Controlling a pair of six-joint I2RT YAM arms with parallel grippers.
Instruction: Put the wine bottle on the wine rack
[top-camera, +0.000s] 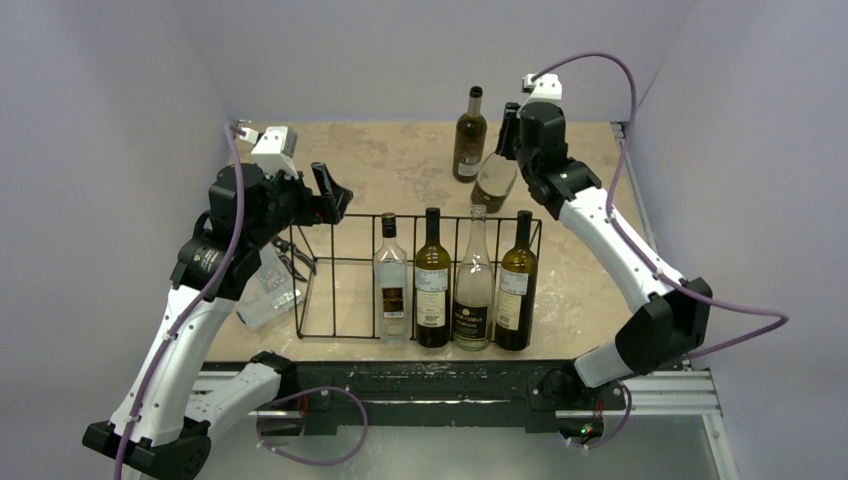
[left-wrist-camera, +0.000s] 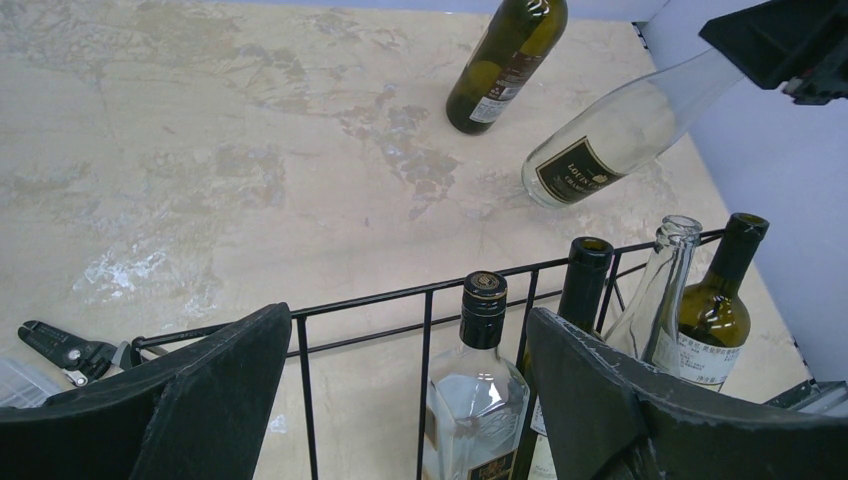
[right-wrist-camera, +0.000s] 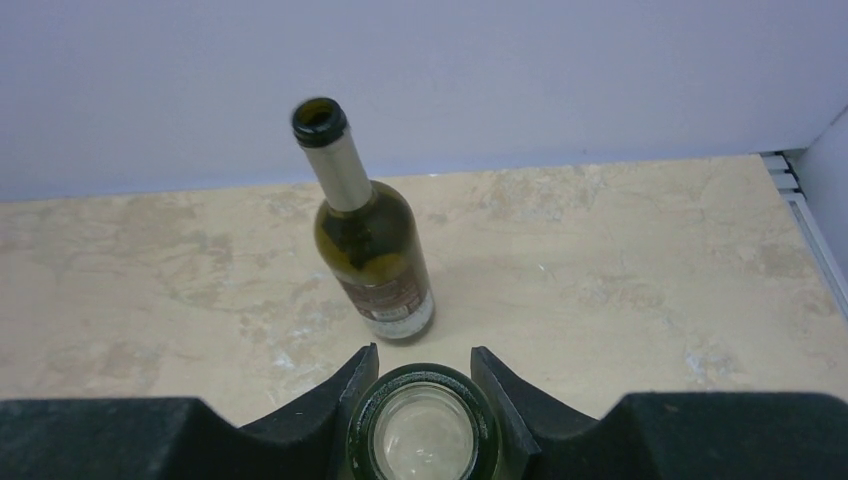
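Since my right gripper (right-wrist-camera: 422, 355) pinches the neck of the tilted bottle (top-camera: 494, 180) between its jaws, I should raise it clear before carrying it to the rack (top-camera: 340, 262), whose free slots sit beneath my wide-open, empty left gripper (left-wrist-camera: 408, 318).

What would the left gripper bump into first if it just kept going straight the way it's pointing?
Probably the top wire of the wine rack, which crosses between the open fingers of the left gripper; just behind it stands the clear black-capped bottle. Depth is unclear, so it might skim over the wire.
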